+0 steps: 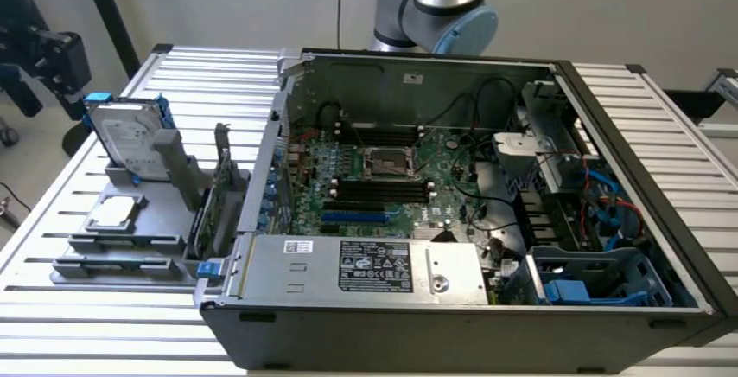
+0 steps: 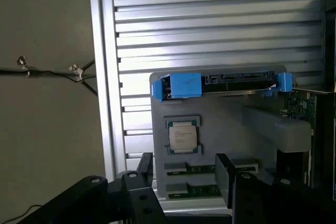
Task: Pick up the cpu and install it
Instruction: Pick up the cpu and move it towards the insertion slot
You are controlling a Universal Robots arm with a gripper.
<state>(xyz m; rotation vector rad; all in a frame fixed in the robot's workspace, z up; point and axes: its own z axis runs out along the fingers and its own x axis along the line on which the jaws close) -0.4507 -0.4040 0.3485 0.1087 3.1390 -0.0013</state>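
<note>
Seeing cpu [image 2: 182, 135] flat, lid up, in its recess on the grey fixture [image 2: 231, 124], 9 o'clock of the open case [image 1: 461, 334] on the table [image 1: 104, 316]; parked that way for a straight top pick, presumably. Reading pincer [image 2: 184, 170] as spread, empty, near the cpu, not touching. Can't make out print on its lid or on the power supply label [image 1: 375, 266].

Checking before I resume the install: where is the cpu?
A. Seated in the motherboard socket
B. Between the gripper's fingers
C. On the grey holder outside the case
C: the cpu lies flat on the grey holder, at the exterior view's left of the case.
</note>
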